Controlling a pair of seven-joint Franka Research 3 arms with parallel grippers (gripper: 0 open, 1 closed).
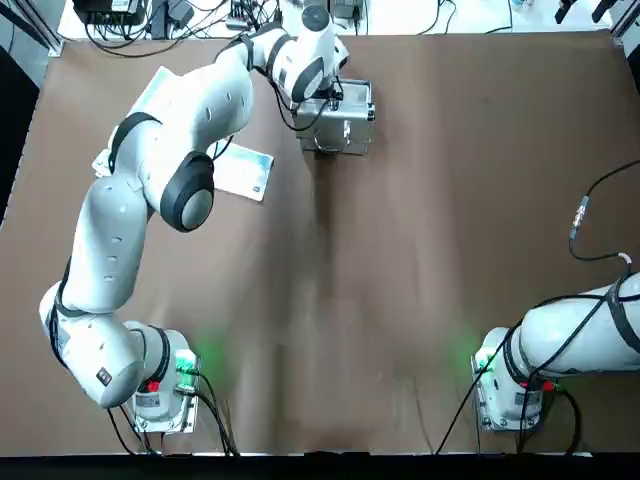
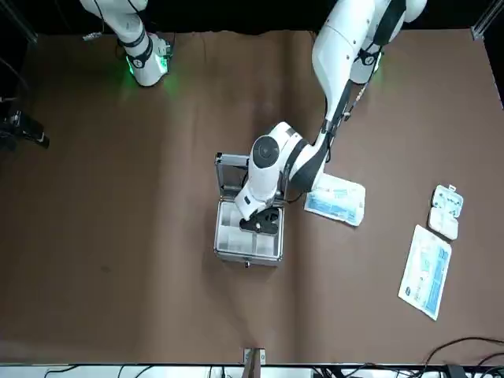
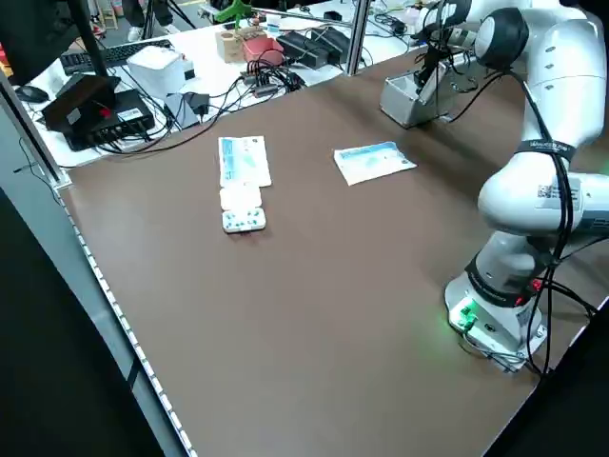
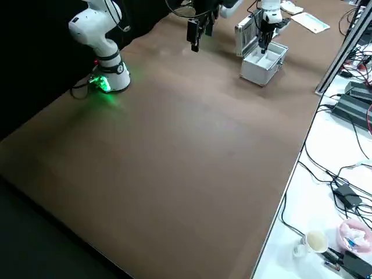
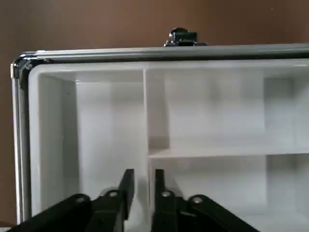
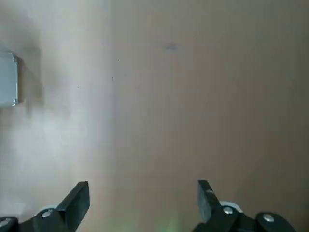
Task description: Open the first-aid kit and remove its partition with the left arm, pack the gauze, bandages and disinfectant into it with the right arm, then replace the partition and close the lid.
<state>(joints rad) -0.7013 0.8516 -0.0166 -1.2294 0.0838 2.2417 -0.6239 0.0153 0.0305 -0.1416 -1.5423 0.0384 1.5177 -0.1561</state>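
Two arms share the brown table (image 1: pixel 400 260), and only one is working. Going left to right in the overhead view, the left arm (image 1: pixel 150 200) reaches far across to the open first-aid kit (image 2: pixel 248 228), whose lid stands upright behind the case. The left gripper (image 5: pixel 141 186) is down inside the case, its fingers nearly pressed together, standing on either side of a thin divider wall of the partition (image 5: pixel 193 121), the white compartmented tray that sits seated in the kit. So the lid is open and the step in hand is lifting the partition out. The next move calls for a firm pinch and a straight vertical lift, so the tray clears the metal rim without snagging.

Farther right, the right arm (image 1: pixel 580 340) stays parked near its base, the right gripper (image 6: pixel 142 203) spread wide above bare table.
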